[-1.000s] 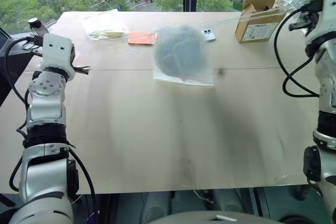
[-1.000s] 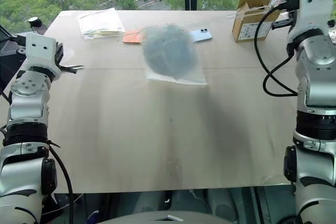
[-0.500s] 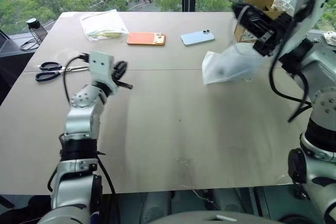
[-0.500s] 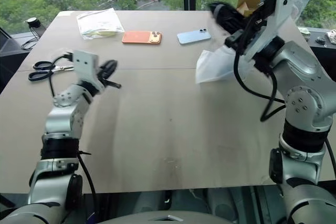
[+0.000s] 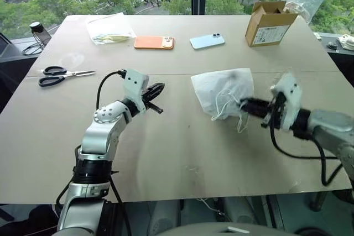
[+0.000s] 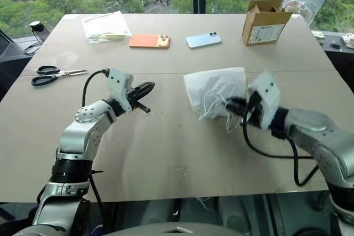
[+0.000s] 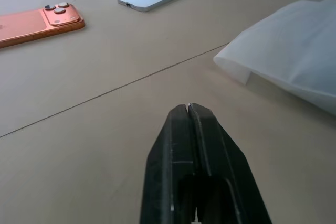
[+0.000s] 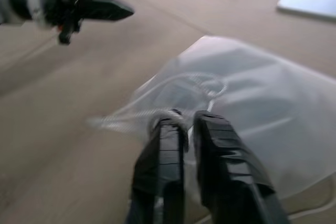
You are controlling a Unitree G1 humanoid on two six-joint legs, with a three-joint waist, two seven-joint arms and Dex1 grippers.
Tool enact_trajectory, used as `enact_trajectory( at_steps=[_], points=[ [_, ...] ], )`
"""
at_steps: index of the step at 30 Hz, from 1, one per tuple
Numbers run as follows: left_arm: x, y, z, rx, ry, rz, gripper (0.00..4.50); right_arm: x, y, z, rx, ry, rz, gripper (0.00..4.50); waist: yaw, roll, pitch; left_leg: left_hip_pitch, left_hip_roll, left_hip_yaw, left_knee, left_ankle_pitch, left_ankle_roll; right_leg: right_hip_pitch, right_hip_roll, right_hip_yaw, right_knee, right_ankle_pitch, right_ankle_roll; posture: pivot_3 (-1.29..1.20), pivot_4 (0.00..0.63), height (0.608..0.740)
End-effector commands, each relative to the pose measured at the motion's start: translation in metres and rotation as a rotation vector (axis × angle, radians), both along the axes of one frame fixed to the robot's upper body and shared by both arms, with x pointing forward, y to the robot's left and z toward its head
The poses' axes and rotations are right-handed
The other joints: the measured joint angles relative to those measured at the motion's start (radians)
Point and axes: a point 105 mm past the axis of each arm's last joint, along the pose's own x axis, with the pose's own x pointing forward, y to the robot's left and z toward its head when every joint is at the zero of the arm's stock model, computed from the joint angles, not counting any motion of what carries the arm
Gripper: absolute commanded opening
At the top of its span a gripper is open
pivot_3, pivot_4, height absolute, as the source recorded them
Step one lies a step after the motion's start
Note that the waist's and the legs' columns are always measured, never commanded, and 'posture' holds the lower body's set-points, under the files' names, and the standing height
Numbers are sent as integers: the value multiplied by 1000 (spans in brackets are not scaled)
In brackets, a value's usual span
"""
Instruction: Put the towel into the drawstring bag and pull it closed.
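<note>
On the tan tabletop near its centre we see the drawstring bag, a thin, crinkled white pouch with looped cords; any contents are hidden. Our right gripper stands slightly parted at those cords, a grip being unclear, while our left gripper is fully closed, empty, beside the bag.

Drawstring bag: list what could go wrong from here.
1. The right gripper meets the drawstring bag at its loose cords; a pull there may drag the light bag rather than cinch it.
2. The left gripper is shut and apart from the bag, so nothing anchors it.
</note>
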Motion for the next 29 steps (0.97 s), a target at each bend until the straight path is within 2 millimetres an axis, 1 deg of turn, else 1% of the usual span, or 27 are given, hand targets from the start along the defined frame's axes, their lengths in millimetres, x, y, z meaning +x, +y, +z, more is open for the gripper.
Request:
enact_trajectory(
  at_steps=[1,3,4,5,8,10,12,13,14,15,16,17,19,20,22,24,26,29],
  points=[
    [-6,1,11,10,-55,-42,0,-34,17,11,57,4,180,2382,3,0,0,0,0,0,0,0,0,0,0,0,0,0,0,0,150,740],
    [-12,3,6,11,-46,-72,0,-58,28,15,118,32,273,3388,6,0,0,-1,-1,1,1,0,0,0,-1,0,-1,0,0,0,150,740],
    [-15,3,3,15,-37,-83,0,-68,33,14,133,39,306,3963,6,0,0,-1,-1,1,1,0,0,1,-2,0,-1,0,1,0,150,740],
    [-17,3,0,20,-29,-95,0,-73,36,12,129,39,319,4291,7,0,0,-1,-1,1,1,0,0,1,-2,0,-1,0,1,0,150,740],
    [-20,0,-3,15,-18,-124,0,-71,32,-2,55,34,276,4291,9,0,0,-1,-1,0,1,0,0,1,-2,-1,-1,0,1,0,150,740],
    [-24,-2,-3,7,-17,-147,0,-68,20,-11,23,47,223,4291,12,-1,0,-1,-1,0,2,0,0,1,-2,-1,-1,0,1,0,150,740],
    [-29,-3,-3,2,-15,-169,0,-62,8,-16,-5,24,156,4291,12,-1,-1,-1,-1,0,2,0,0,1,-2,-1,-1,0,1,0,150,740],
    [-34,-4,-3,-8,-13,-188,0,-57,-1,-18,-18,7,104,4291,12,-1,-1,-1,-1,0,2,0,0,1,-2,-1,-1,0,1,0,150,740],
    [-44,-6,-1,-56,9,-253,0,-50,-13,-20,-36,-17,25,4408,10,-1,-1,-1,-1,1,2,0,0,1,-2,-1,-1,0,1,0,150,740],
    [-52,-8,1,-90,24,-303,0,-46,-22,-22,-49,-33,-28,4408,7,-1,-1,-1,-1,1,2,0,0,1,-2,0,-1,0,1,0,150,740],
    [-63,-7,3,-101,28,-348,0,-49,-31,-27,-65,-32,-56,4408,6,-1,-1,0,-1,1,2,0,0,1,-2,0,-1,0,1,0,150,740],
    [-72,-5,4,-105,32,-375,497,-52,-40,-31,-82,-37,-89,4500,7,-1,-1,0,-1,1,2,0,0,1,-2,0,-1,0,1,0,150,740],
    [-85,4,1,-86,42,-363,1184,-49,-60,-32,-96,-110,-209,4500,9,-1,-1,0,0,0,0,0,0,1,-1,-1,-1,0,0,0,150,740],
    [-92,10,-3,-69,59,-346,1636,-51,-71,-34,-108,-135,-263,4500,8,-1,-1,0,0,1,0,0,0,1,-1,-1,-1,0,0,0,150,740],
    [-102,17,-8,-51,83,-324,2590,-54,-83,-37,-131,-164,-318,4500,8,2,-2,0,0,2,0,0,0,1,-1,1,-1,-1,1,0,150,740],
    [-111,22,-10,-71,111,-298,3540,-59,-91,-39,-109,-155,-356,4500,8,1,-2,1,0,3,1,0,0,1,-2,1,-1,-2,4,0,150,740],
    [-120,26,-12,-97,131,-262,3540,-59,-97,-41,-118,-163,-383,4500,7,1,-3,1,1,3,1,0,0,1,-2,2,-2,-5,1,0,150,740],
    [-124,23,-14,-116,137,-244,3540,-51,-102,-40,-135,-206,-398,4500,9,1,-3,5,2,3,2,0,0,5,-2,2,-1,-5,1,0,150,740]
  ],
)
